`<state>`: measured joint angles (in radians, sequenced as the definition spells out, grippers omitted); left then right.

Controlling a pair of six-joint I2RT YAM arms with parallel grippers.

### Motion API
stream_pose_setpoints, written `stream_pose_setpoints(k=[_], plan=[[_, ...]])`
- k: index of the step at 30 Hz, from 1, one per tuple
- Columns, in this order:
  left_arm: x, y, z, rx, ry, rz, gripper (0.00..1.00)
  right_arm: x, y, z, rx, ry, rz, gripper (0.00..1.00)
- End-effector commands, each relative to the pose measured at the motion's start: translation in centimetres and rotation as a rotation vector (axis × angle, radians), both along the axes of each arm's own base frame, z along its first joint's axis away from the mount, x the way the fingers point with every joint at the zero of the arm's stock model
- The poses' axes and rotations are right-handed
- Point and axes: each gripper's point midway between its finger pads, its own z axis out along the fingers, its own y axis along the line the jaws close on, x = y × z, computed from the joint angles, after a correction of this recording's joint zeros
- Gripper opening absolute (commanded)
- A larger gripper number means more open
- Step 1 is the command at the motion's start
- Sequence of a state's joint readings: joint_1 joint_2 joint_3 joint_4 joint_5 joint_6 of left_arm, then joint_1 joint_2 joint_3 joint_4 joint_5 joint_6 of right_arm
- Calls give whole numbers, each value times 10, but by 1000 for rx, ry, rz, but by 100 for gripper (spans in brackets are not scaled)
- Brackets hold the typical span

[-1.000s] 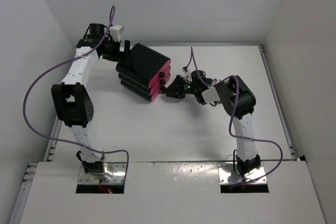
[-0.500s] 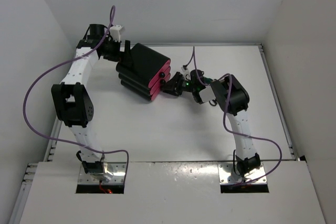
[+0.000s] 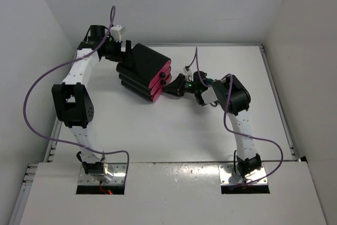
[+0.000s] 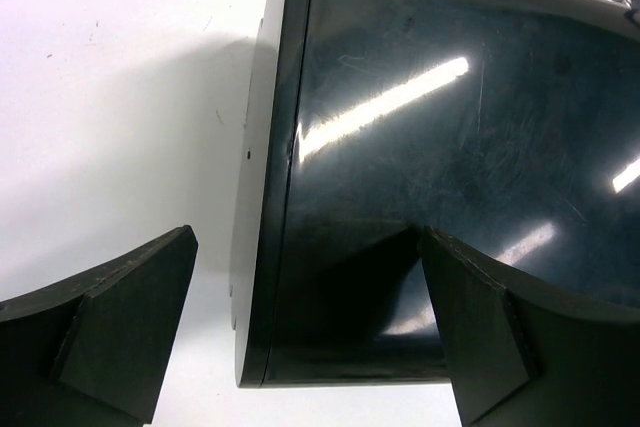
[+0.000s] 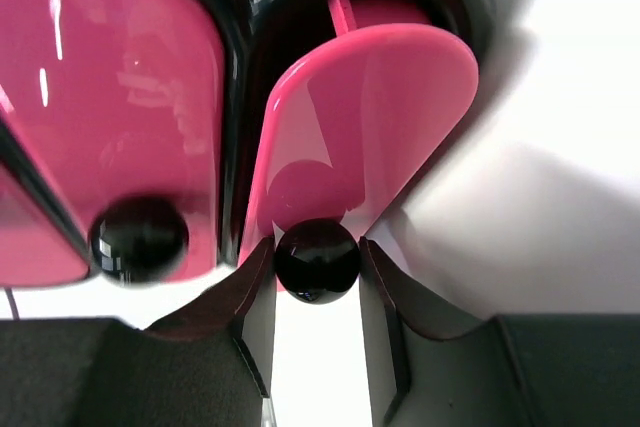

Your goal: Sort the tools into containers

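Our right gripper was pressed onto a round black knob, one finger against each side of it. That knob belonged to a magenta-pink drawer at the end of the row. Its front stood a little forward of the black frame, leaving a dark gap behind it. Only a strip of pink wall showed in that gap, so we could not tell what lay inside. Just beside it sat a second pink drawer, flush in its frame, with its own knob blurred. A sliver of a third drawer was cut off at the left edge of the wrist view.

From above, the right gripper's fingers were in view at the drawer fronts. There we could not make out which of the three stacked fronts it held.

Farther back, our left gripper was spread wide across the rear corner of the black cabinet. One finger lay over the glossy panel and the other over the white table. We could not tell whether either finger touched the cabinet. The cabinet stood toward the far left of the table, angled so that its drawer fronts faced the right arm.
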<state>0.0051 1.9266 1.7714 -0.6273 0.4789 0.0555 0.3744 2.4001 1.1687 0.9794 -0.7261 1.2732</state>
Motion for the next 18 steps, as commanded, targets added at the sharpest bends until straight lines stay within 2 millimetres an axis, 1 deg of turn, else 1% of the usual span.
stream_pose_setpoints(k=[1, 2, 4, 5, 6, 7, 8, 9, 10, 11, 12, 13, 14, 15, 16, 17, 18], plan=[[-18, 11, -58, 79, 172, 42, 100, -12, -8, 20, 26, -101, 45, 8], [-18, 11, -59, 79, 173, 42, 99, -16, -9, 23, 27, -115, 56, 7], [-16, 11, -58, 79, 163, 43, 99, -20, -20, 19, 24, -100, 48, 7], [-16, 11, -57, 73, 167, 49, 99, -24, -21, 17, 26, -96, 58, 5], [-16, 11, -57, 73, 167, 49, 99, -27, -26, 18, 25, -89, 56, 5], [-16, 11, -57, 73, 167, 49, 99, -28, -31, 22, 32, -99, 60, 5], [-16, 11, -57, 73, 167, 49, 99, -30, -31, 21, 31, -98, 60, 5], [-16, 11, -57, 73, 167, 49, 99, -37, -37, 22, 34, -86, 72, 4], [-16, 11, -57, 73, 167, 49, 99, -35, -43, 24, 32, -105, 61, 4], [-16, 11, -57, 73, 167, 49, 99, -39, -49, 22, 27, -103, 66, 4], [-16, 11, -57, 73, 167, 49, 99, -42, -49, 24, 25, -96, 66, 4], [-17, 6, -57, 74, 167, 40, 99, -43, -54, 22, 22, -97, 70, 4], [-17, 6, -57, 74, 167, 40, 99, -46, -54, 25, 25, -92, 84, 4], [-17, 6, -57, 74, 167, 40, 99, -46, -59, 26, 21, -104, 83, 4], [-15, 6, -57, 74, 158, 40, 99, -47, -64, 22, 13, -97, 74, 4], [-18, 2, -60, 75, 168, 31, 99, -47, -64, 24, 12, -93, 74, 4], [-18, 2, -60, 75, 168, 31, 99, -52, -65, 21, 8, -94, 85, 4]])
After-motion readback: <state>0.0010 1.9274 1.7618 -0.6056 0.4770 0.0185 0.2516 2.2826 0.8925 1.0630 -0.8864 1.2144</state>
